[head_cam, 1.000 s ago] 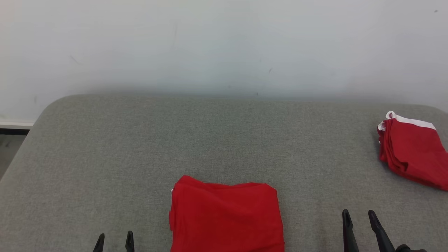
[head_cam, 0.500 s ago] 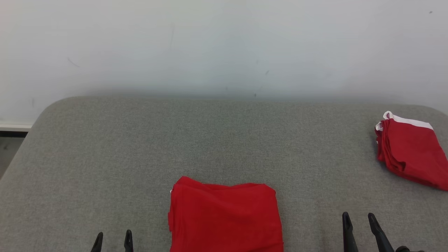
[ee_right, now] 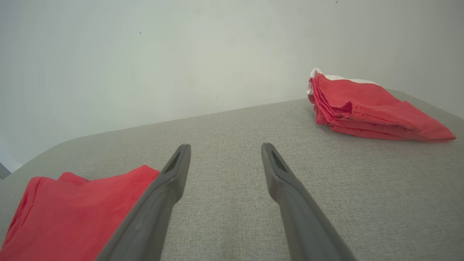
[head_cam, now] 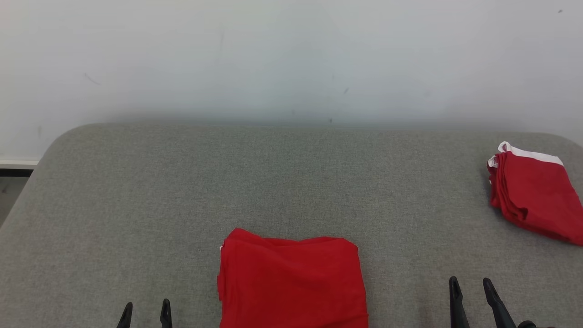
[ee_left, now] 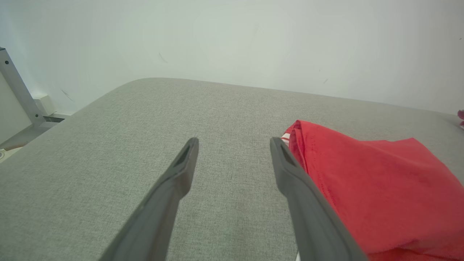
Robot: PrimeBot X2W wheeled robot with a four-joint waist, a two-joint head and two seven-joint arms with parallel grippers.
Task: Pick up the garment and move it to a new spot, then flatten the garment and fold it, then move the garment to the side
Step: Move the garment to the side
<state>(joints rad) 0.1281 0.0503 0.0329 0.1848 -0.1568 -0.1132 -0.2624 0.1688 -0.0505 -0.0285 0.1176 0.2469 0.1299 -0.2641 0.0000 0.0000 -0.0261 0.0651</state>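
A folded red garment [head_cam: 291,282] lies flat on the grey padded table [head_cam: 182,191] at the near middle, its near edge cut off by the view. My left gripper [head_cam: 145,308] stands open to its left with nothing between its fingers; in the left wrist view the garment [ee_left: 380,188] lies just right of that gripper [ee_left: 233,143]. To the garment's right my right gripper [head_cam: 471,285] is open and empty too. The right wrist view has the garment [ee_right: 72,214] at the lower left of that gripper [ee_right: 224,148].
A second folded red garment with a white band [head_cam: 533,193] rests at the table's far right edge, also in the right wrist view [ee_right: 366,107]. A pale wall [head_cam: 291,59] rises behind the table. The table's left corner is rounded, with floor beyond.
The whole head picture has shifted slightly, so the camera moved. Both grippers and both garments hold their places on the table.
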